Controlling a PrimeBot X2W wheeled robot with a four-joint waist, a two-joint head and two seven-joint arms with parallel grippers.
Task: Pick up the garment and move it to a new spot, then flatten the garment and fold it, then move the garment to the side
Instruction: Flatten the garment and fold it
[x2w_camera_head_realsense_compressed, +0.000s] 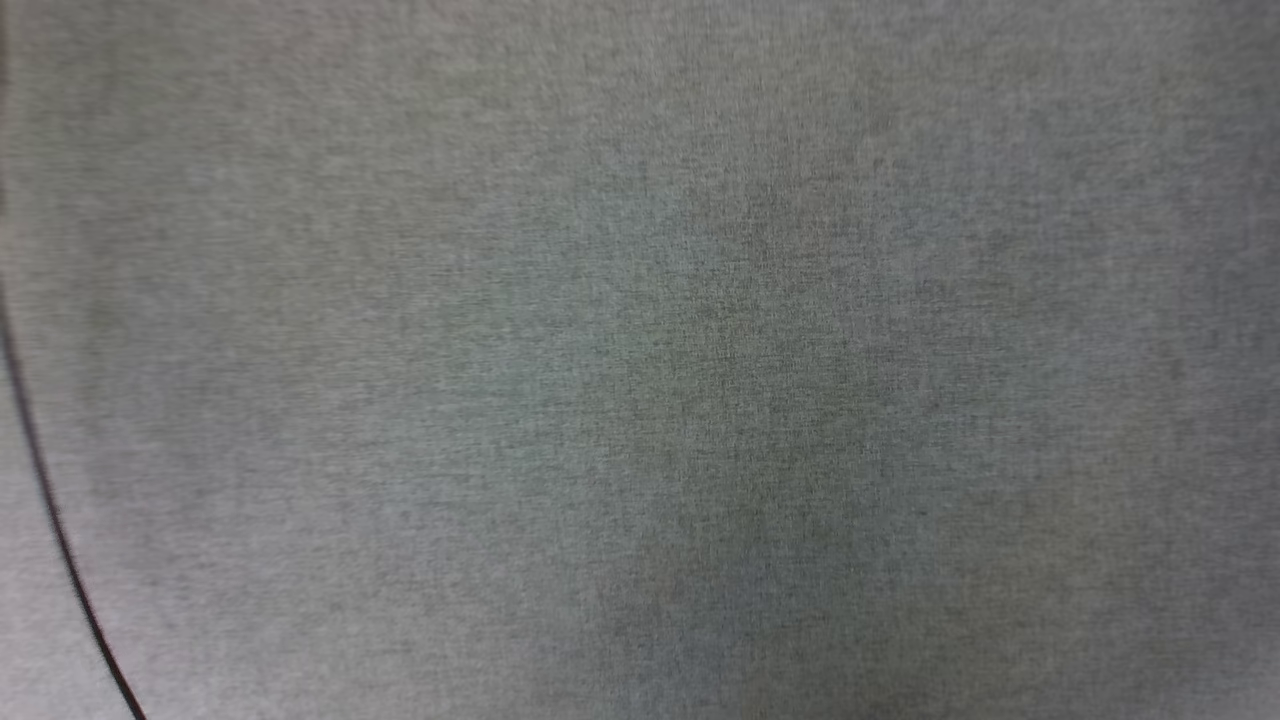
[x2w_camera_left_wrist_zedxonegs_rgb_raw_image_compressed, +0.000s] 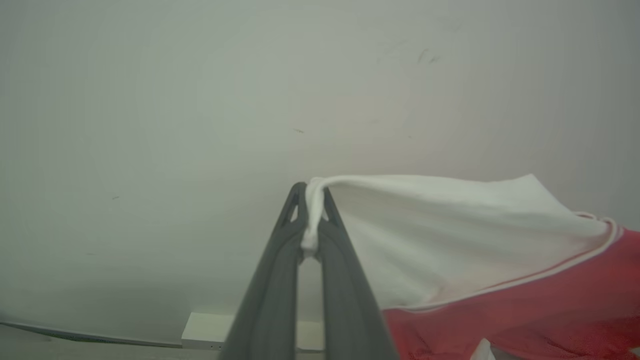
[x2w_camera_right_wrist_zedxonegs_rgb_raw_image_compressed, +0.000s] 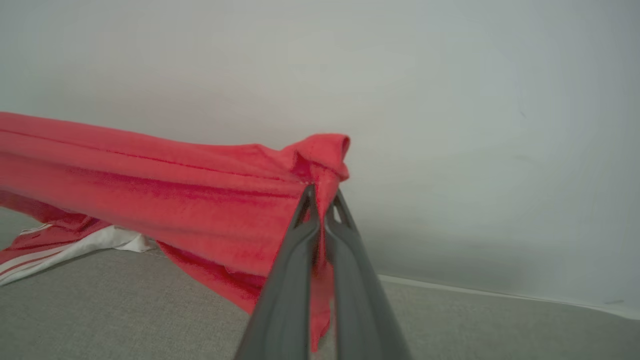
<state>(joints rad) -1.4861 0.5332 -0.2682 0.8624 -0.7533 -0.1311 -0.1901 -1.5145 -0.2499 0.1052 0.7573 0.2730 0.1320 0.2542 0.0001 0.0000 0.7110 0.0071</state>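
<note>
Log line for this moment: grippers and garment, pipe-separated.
left gripper: shut on garment, white part | right gripper: shut on red edge | garment: held up between both, part resting on grey surface

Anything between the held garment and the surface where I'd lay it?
Nothing visible does. The left hand pinches the garment by its white sleeve, the right hand by a red edge; the grey surface shows no obstacle.

Head camera faces down, close onto grey fabric (x2w_camera_head_realsense_compressed: 700, 300); wrist cameras look along the left gripper (x2w_camera_left_wrist_zedxonegs_rgb_raw_image_compressed: 312, 190) and the right gripper (x2w_camera_right_wrist_zedxonegs_rgb_raw_image_compressed: 324, 192) at a pale wall (x2w_camera_left_wrist_zedxonegs_rgb_raw_image_compressed: 200, 100); both share the shirt (x2w_camera_right_wrist_zedxonegs_rgb_raw_image_compressed: 150, 190).
</note>
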